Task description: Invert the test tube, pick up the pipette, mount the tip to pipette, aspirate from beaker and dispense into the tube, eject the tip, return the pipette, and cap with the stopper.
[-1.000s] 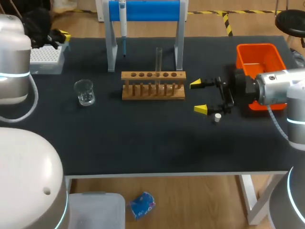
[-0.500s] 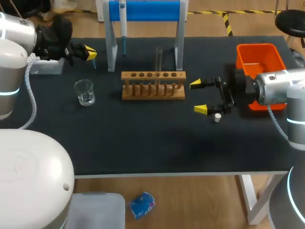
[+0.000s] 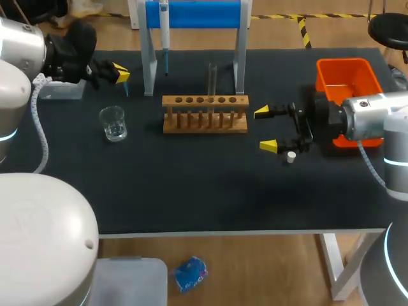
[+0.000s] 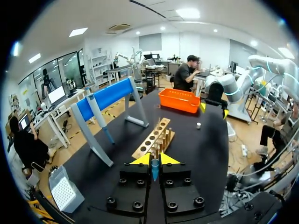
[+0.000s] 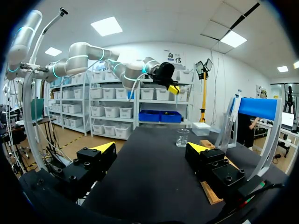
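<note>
My left gripper (image 3: pixel 120 72) hovers at the back left, between the tip box (image 3: pixel 62 85) and the blue stand, shut on a small blue pipette tip (image 4: pixel 154 171) that points down from its yellow tips. The pipette (image 3: pixel 164 33) hangs on the blue stand (image 3: pixel 194 14). A clear test tube (image 3: pixel 212 77) stands upright in the wooden rack (image 3: pixel 204 115). The glass beaker (image 3: pixel 113 123) sits left of the rack. My right gripper (image 3: pixel 267 129) lies open on its side, right of the rack, with the white stopper (image 3: pixel 291 157) on the table just beside its nearer finger.
An orange bin (image 3: pixel 344 78) stands at the back right, behind my right wrist. In the left wrist view the rack (image 4: pixel 154 142) lies ahead of the gripper and the bin (image 4: pixel 180 100) beyond it. The table's front half is bare black mat.
A second ago my left gripper was over the tip box; it has since swung right toward the stand with the blue tip. The right arm has kept still.
</note>
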You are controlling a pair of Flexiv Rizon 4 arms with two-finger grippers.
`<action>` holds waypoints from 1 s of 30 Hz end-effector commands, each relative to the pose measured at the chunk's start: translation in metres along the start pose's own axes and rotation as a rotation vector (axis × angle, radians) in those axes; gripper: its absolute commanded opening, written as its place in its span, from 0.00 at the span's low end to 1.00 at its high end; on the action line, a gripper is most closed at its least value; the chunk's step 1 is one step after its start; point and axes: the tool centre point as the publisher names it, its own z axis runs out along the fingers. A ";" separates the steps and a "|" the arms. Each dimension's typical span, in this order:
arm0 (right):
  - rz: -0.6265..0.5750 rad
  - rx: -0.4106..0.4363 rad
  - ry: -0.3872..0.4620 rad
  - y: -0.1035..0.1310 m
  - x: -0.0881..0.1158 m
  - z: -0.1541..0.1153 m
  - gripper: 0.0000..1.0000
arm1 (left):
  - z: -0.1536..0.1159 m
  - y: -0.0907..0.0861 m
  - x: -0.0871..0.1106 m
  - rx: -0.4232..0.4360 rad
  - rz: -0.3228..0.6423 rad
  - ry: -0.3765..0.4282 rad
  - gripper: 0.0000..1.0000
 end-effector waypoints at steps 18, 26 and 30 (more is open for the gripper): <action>-0.001 -0.001 0.000 -0.001 0.000 0.000 1.00 | 0.080 -0.067 0.148 -0.024 0.151 0.196 0.00; -0.001 -0.001 0.000 -0.001 0.000 0.000 1.00 | 0.128 -0.075 0.198 -0.074 0.208 0.296 0.00; -0.001 -0.001 0.000 -0.001 0.000 0.000 1.00 | 0.141 -0.071 0.205 -0.049 0.177 0.308 0.00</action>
